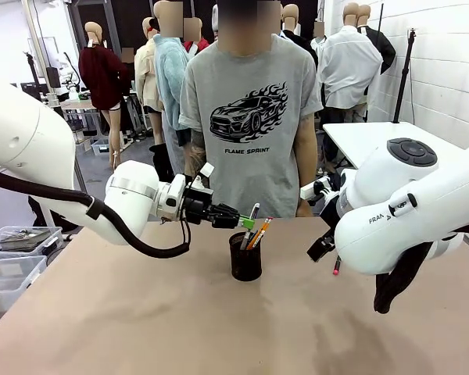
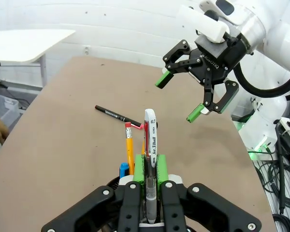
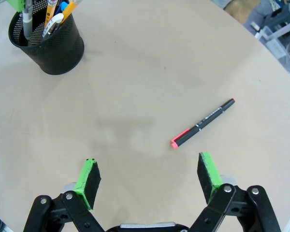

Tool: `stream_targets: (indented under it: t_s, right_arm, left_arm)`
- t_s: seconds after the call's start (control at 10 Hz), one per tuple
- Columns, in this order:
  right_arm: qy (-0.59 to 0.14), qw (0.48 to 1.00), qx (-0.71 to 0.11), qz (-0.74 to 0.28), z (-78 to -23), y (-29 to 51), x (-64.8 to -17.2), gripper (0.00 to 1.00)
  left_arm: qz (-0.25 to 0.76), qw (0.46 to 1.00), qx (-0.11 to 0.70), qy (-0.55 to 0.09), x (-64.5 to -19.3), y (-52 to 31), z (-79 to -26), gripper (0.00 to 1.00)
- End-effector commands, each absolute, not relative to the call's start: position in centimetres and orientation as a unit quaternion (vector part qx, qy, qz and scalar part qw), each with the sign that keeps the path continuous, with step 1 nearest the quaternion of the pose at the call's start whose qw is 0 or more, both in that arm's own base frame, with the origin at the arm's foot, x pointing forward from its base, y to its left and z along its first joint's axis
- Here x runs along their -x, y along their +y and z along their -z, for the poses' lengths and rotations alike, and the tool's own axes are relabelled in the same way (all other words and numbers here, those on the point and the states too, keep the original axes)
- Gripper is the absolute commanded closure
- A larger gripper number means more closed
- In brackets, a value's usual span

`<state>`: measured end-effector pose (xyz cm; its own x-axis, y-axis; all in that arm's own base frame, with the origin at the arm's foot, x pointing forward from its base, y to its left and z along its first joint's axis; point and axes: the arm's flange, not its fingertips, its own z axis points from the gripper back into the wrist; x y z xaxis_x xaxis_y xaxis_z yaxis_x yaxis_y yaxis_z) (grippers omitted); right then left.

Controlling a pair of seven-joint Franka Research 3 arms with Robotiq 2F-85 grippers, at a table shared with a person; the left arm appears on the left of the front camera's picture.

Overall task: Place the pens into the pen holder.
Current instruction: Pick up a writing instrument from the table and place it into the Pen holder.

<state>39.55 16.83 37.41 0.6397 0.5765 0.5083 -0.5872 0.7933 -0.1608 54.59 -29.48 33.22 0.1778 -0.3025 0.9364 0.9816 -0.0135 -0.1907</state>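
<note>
The black mesh pen holder (image 1: 245, 264) stands mid-table. My left gripper (image 1: 248, 223) hovers just above it, shut on the white-silver pen (image 2: 150, 140), whose lower end dips into the pen holder (image 3: 50, 43). A yellow pencil (image 1: 260, 232) leans inside the cup, also visible as the yellow pencil (image 2: 129, 147) in the left wrist view. The dark pen with a red tip (image 3: 203, 123) lies flat on the table, right of the holder, the same dark pen (image 1: 337, 266). My right gripper (image 3: 149, 172) hangs open just above and short of it, nothing between its fingers; across the table it is the right gripper (image 2: 181, 99).
A person in a grey T-shirt (image 1: 250, 117) stands at the far edge. Clear plastic bins (image 1: 16, 254) sit off the table's left side. A white table (image 1: 367, 137) stands back right. A blue item (image 3: 63, 7) is also in the holder.
</note>
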Motion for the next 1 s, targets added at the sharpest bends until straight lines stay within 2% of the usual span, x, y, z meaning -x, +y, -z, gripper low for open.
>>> stream_targets:
  t_s: [0.0,0.1,0.2,0.3,0.4,0.7,0.9]
  right_arm:
    - [-0.277,0.906,-0.01,-0.321,-37.4,16.8,-39.5,0.0]
    - [-0.277,0.906,-0.01,-0.321,-37.4,16.8,-39.5,0.0]
    - [-0.277,0.906,-0.01,-0.321,-37.4,16.8,-39.5,0.0]
    - [-0.277,0.906,-0.01,-0.321,-37.4,16.8,-39.5,0.0]
    - [-0.277,0.906,-0.01,-0.321,-37.4,16.8,-39.5,0.0]
    - [-0.277,0.906,-0.01,-0.321,-37.4,16.8,-39.5,0.0]
    - [-0.277,0.906,-0.01,-0.321,-37.4,16.8,-39.5,0.0]
  left_arm:
    - [0.531,0.61,0.471,-0.353,-54.9,-29.5,-33.3,1.0]
    - [0.53,0.611,0.469,-0.355,-54.8,-29.4,-33.3,0.95]
    - [0.528,0.613,0.469,-0.354,-54.8,-29.5,-33.2,0.79]
    - [0.527,0.616,0.466,-0.355,-54.9,-29.5,-33.2,0.59]
    - [0.525,0.616,0.464,-0.36,-54.8,-29.3,-33.3,0.54]
    - [0.52,0.624,0.453,-0.367,-54.4,-28.6,-34.6,0.54]
    - [0.517,0.623,0.427,-0.403,-53.6,-26.6,-36.8,0.54]
